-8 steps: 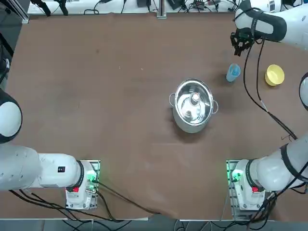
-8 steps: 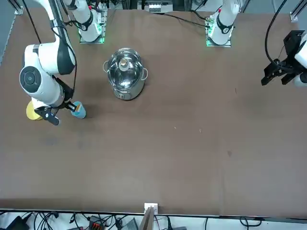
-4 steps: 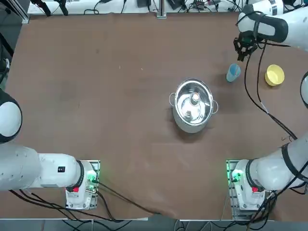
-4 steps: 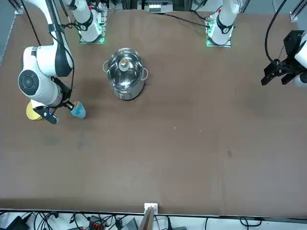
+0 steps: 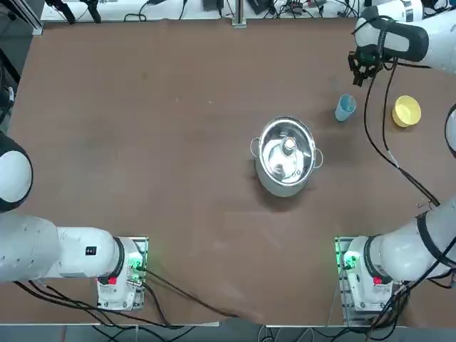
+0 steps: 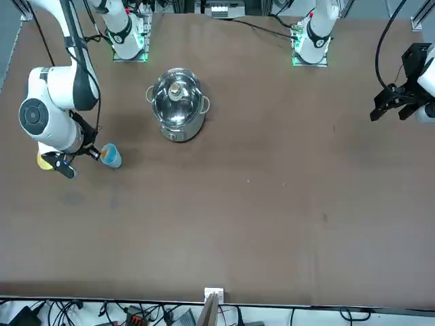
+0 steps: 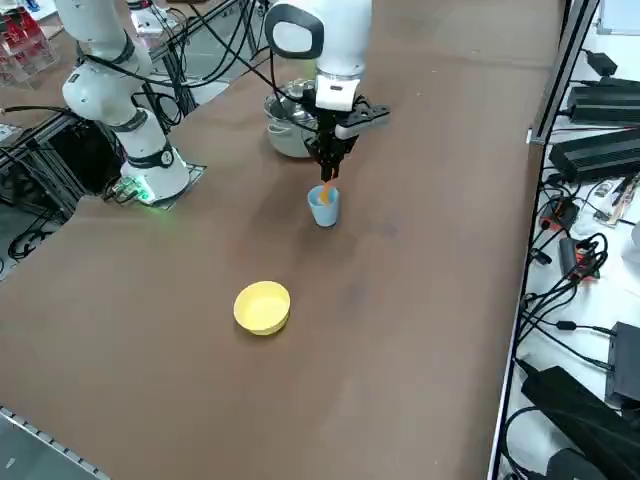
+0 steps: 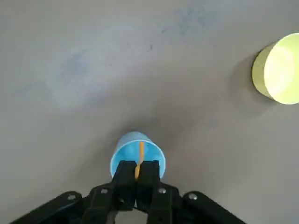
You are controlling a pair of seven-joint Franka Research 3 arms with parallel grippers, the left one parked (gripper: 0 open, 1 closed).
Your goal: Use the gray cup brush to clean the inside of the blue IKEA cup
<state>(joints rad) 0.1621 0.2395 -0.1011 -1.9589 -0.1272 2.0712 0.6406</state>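
The right gripper (image 8: 138, 175) clamps the orange brush (image 8: 141, 153) between its closed jaws, the brush's stick reaching from the fingertips into the mouth of the light-blue cup (image 8: 133, 145); the cup stands on the brown table (image 7: 400, 260) just beyond the fingertips, near the yellow bowl (image 7: 262, 307).

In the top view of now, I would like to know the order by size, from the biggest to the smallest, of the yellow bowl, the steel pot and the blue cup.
1. Steel pot
2. Yellow bowl
3. Blue cup, narrower than the bowl
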